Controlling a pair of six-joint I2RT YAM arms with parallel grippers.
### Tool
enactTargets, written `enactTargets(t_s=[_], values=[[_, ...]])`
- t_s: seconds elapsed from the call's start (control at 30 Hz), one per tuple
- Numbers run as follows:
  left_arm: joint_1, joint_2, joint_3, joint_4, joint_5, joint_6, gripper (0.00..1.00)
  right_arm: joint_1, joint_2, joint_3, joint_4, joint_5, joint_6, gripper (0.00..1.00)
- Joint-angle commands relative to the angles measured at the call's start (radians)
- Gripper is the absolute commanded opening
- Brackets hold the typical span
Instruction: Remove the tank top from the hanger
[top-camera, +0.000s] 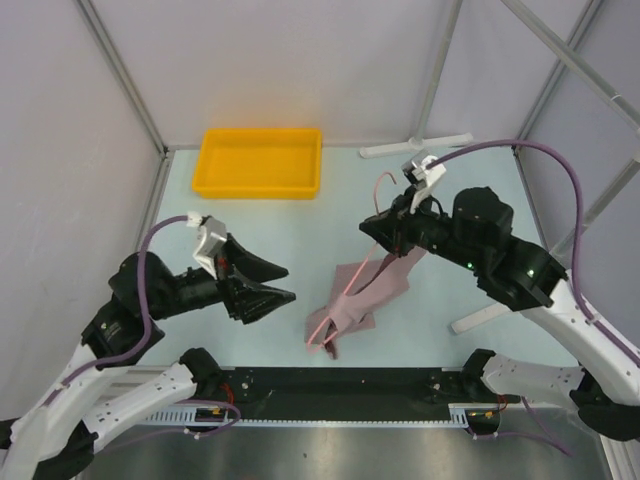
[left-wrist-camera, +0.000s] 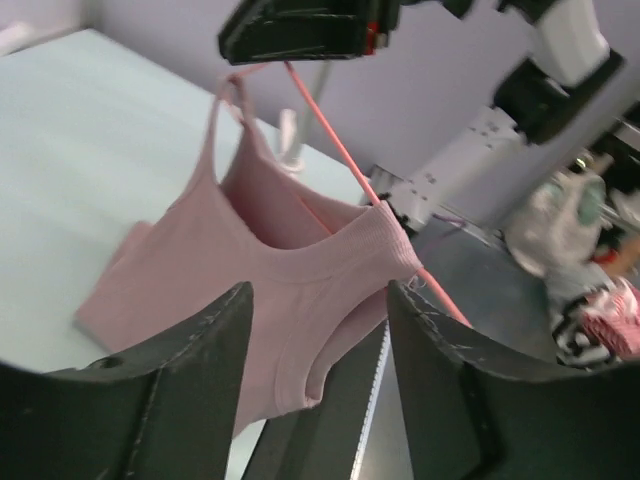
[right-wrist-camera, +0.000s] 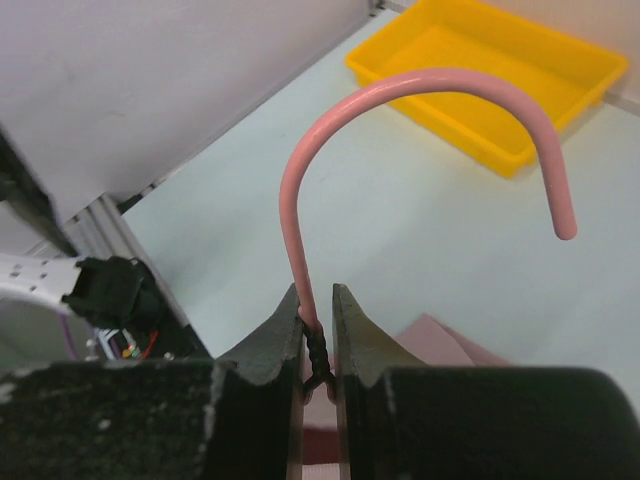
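Near the middle of the pale blue-green desk (top-camera: 300, 230), one small dusty pink-mauve sleeveless tank top (top-camera: 372, 290) hung slantwise from one thin light-pink wire hanger (top-camera: 350, 300), its lower part in the air above the desk surface towards the near edge. From the left wrist view the tank top (left-wrist-camera: 250, 290) was still on the hanger (left-wrist-camera: 330, 140): one thin strap looped up over the wire at the top, and a straight wire arm ran down through the neck opening.

Two claws were in view. The right claw (top-camera: 388, 240), raised above the desk just right of centre, was clenched on the hanger at the twisted neck directly below the curved hook; its wrist camera showed the right claw (right-wrist-camera: 318, 310) pinching that neck with the hanger (right-wrist-camera: 420, 85) hook arching free above it. The left claw (top-camera: 287, 282) hovered left of the garment, apart from it, with its jaws spread and nothing between them; in its own view the left claw (left-wrist-camera: 320, 295) pointed at the hanging cloth.

One yellow rectangular plastic tray (top-camera: 258, 133) sat at the far left of the desk, well apart from the tank top.
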Motion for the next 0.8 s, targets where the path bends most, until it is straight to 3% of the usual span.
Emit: enactTargets(t_s=[0.0,0.1,0.23,0.4,0.77], values=[[0.004,0.093,-0.035,0.189,0.327,0.022,0.64,-0.045,-0.079,-0.021,-0.011,-0.241,-0.040,0.00],[-0.035,0.175,-0.014,0.229,0.358,0.052,0.64,-0.066,-0.095,-0.029,-0.026,-0.299,-0.043,0.00],[-0.191,0.302,0.055,0.226,0.257,0.191,0.64,-0.077,-0.102,-0.037,-0.040,-0.325,-0.043,0.00],[-0.290,0.345,0.036,0.261,0.232,0.316,0.65,-0.088,-0.121,-0.047,-0.040,-0.374,-0.042,0.00],[-0.324,0.367,0.002,0.371,0.380,0.341,0.67,-0.103,-0.130,-0.067,-0.023,-0.434,-0.042,0.00]])
